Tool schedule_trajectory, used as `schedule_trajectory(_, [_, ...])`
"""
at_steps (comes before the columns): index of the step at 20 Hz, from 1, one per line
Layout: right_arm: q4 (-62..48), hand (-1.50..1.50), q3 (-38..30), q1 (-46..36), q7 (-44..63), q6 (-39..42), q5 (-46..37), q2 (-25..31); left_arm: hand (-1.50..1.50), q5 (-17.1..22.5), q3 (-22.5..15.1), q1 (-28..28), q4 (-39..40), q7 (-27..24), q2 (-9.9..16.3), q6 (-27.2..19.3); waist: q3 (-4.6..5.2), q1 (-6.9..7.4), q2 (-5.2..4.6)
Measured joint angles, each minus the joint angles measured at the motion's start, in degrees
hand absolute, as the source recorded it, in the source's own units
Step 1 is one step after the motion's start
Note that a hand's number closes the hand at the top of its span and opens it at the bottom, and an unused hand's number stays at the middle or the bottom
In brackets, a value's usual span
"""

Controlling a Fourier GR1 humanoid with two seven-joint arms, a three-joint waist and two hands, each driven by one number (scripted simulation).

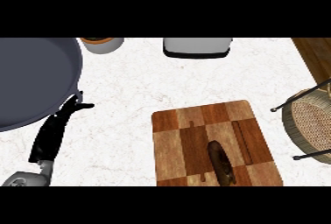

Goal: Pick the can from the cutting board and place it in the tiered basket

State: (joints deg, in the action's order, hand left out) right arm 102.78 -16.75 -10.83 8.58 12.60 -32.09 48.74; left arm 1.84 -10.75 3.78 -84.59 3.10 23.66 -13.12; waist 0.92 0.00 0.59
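the can (221, 163) lies flat on the cutting board (194, 131); likely light, rigid, prone to rolling; grasp across its middle; left hand (55, 131) open, holding nothing; right hand unseen.

The counter (129, 87) showed white, veined with faint grey marbling. The cutting board (194, 131) wore a checkerboard of light tan and deep reddish-brown wood squares, and a dark brown, mottled object (221, 162) lay across it. The big pan (32, 78) was flat slate grey. The left hand (65, 114) was black, its forearm (22, 178) pale grey. The tiered basket (310, 124) was woven straw-beige on thin black wire. A white appliance (196, 46) had a black base, and a grey pot (103, 44) had an orange-brown rim.
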Motion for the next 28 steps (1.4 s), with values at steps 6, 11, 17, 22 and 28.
schedule_trajectory(6, [-6.95, 1.50, -2.58, 0.05, -4.85, 3.23, 4.13, 0.31, 0.00, -0.72, 0.19, -0.13, -0.85, 0.40, -0.24, -0.51, 0.38, 0.12, 0.26])
schedule_trajectory(11, [-13.78, -1.50, -4.51, 0.37, -4.77, 6.00, 8.10, -1.71, 0.00, -0.68, 0.29, -0.11, -1.11, 0.65, -0.17, -0.07, 0.14, 0.11, 0.10])
schedule_trajectory(17, [-19.12, -1.50, -6.40, -1.71, -7.44, 4.85, 11.76, -5.92, 0.00, -1.59, 0.29, 0.44, 0.05, 0.21, -1.47, -0.43, -0.38, 0.15, -0.33])
schedule_trajectory(22, [-20.53, -1.50, -10.74, -3.53, -8.82, 3.99, 15.75, -6.95, 0.00, -1.56, 1.16, -0.05, 0.56, -0.65, -1.36, 0.68, -0.54, 0.01, -0.48])
schedule_trajectory(28, [-22.12, -1.50, -18.29, -4.33, -5.92, 6.07, 21.05, -3.56, 0.00, -2.06, 1.77, -0.64, -0.59, 0.35, -1.72, 0.83, -0.67, -0.23, -0.51])
